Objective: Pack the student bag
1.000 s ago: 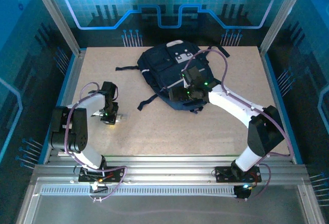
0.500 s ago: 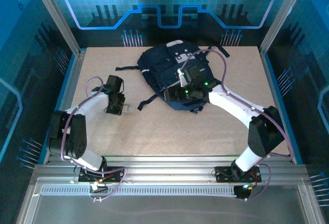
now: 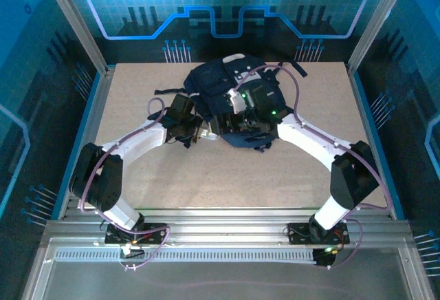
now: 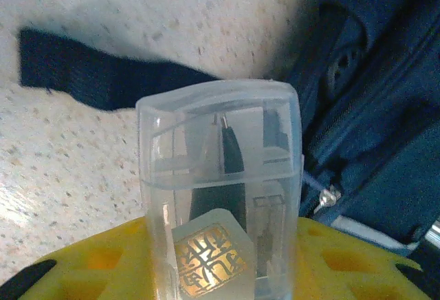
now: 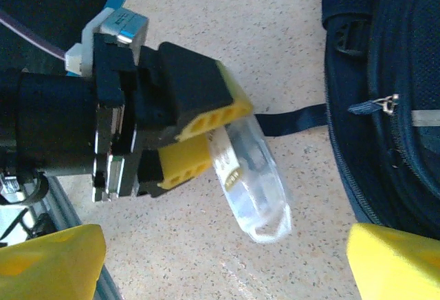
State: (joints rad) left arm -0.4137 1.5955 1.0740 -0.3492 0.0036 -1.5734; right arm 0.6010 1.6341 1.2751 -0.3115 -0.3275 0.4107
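Note:
The student bag [image 3: 223,83], navy with grey patches, lies at the back middle of the table. It also shows as navy fabric [image 4: 385,100] in the left wrist view and as its zipped side [image 5: 402,73] in the right wrist view. My left gripper [image 3: 197,131] is shut on a clear plastic case [image 4: 220,169] with a gold label and dark pens inside. It holds the case just left of the bag's near edge. In the right wrist view the left gripper [image 5: 199,138] holds this case [image 5: 254,190] above the table. My right gripper [image 5: 220,272] hangs open over it at the bag's edge, with nothing between its fingers.
A black strap [image 4: 89,73] trails from the bag across the speckled table, and a zipper pull [image 4: 328,197] sits close to the case. Aluminium rails [image 3: 220,221] bound the near edge and blue walls the sides.
My left arm has swung right and away from me, carrying the clear case from the table's left side to the bag's edge. My right gripper has shifted slightly left.

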